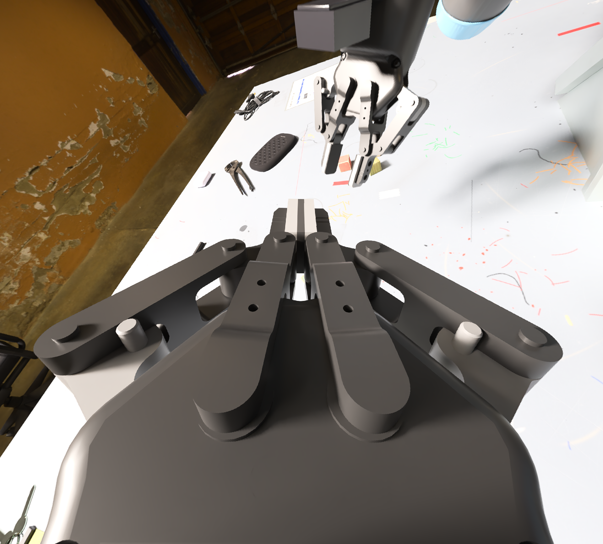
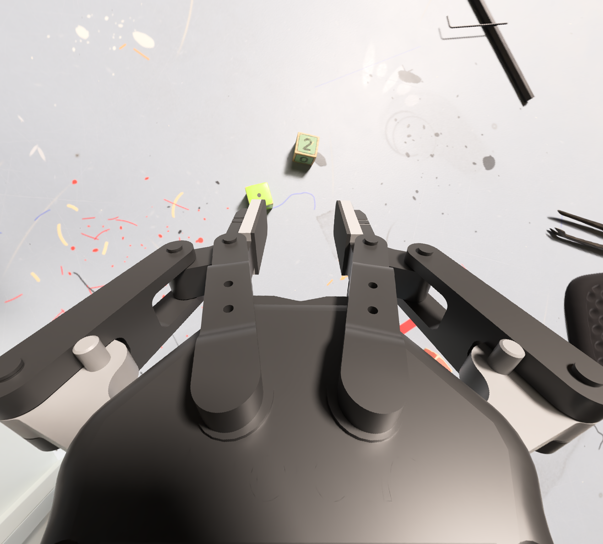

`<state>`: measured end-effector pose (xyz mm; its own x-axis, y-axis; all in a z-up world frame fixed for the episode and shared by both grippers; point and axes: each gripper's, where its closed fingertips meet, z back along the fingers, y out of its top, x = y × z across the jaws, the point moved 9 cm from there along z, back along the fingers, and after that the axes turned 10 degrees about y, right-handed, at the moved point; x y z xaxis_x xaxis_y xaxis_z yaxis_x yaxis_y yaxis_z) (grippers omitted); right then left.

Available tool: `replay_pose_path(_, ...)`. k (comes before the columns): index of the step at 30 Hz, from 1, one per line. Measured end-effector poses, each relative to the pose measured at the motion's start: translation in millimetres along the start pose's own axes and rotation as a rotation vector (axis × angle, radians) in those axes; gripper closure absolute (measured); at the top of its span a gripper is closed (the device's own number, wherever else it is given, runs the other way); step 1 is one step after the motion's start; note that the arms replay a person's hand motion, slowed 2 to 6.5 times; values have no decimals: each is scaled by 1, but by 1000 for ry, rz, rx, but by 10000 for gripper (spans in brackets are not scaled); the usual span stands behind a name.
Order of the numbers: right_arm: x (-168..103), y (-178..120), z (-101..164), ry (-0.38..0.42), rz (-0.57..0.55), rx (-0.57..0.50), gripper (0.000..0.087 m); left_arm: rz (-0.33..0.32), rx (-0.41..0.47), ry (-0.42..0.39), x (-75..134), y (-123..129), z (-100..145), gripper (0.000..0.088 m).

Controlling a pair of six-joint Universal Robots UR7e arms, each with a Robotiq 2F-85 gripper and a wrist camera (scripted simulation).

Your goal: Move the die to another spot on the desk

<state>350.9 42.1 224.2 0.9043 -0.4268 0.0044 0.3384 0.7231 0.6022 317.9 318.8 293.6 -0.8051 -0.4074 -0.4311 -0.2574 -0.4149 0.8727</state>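
A small lime-green die [image 2: 258, 194] with one dot on top lies on the white desk [image 2: 195, 110]. In the right wrist view it sits just beyond the tip of my right gripper's left finger, which hides its near edge. My right gripper [image 2: 300, 211] is open, empty, and hovers above the desk. A wooden number block [image 2: 306, 148] stands a little farther on, to the right of the die. My left gripper [image 1: 301, 205] is shut and empty, high above the desk. From there I see the right gripper [image 1: 344, 169] hanging fingers-down over an orange cube [image 1: 345, 163].
A black L-shaped hex key [image 2: 496, 32] lies at the far right, with thin dark tools [image 2: 577, 231] at the right edge. A dark oval pad [image 1: 273, 152], pliers [image 1: 239, 177], a white eraser [image 1: 205, 178], a cable bundle [image 1: 257, 101] and a paper [image 1: 298, 92] lie near the desk's left edge.
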Motion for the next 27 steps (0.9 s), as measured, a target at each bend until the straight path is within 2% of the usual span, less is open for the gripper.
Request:
replay_pose_path(9, -15, 0, -61, 85, 160, -186, 481, -10, 1, -2, 2, 1, 1, 877)
replay_pose_path(13, -18, -3, -83, 95, 209, -262, 479, -12, 4, -2, 3, 2, 2, 877)
replay_pose_path(17, -19, -5, -101, 97, 226, -315, 478, -11, 7, -1, 3, 2, 3, 877)
replay_pose_path(27, -18, -5, -129, 132, 211, -368, 476, -6, 13, 3, 1, 2, 6, 877)
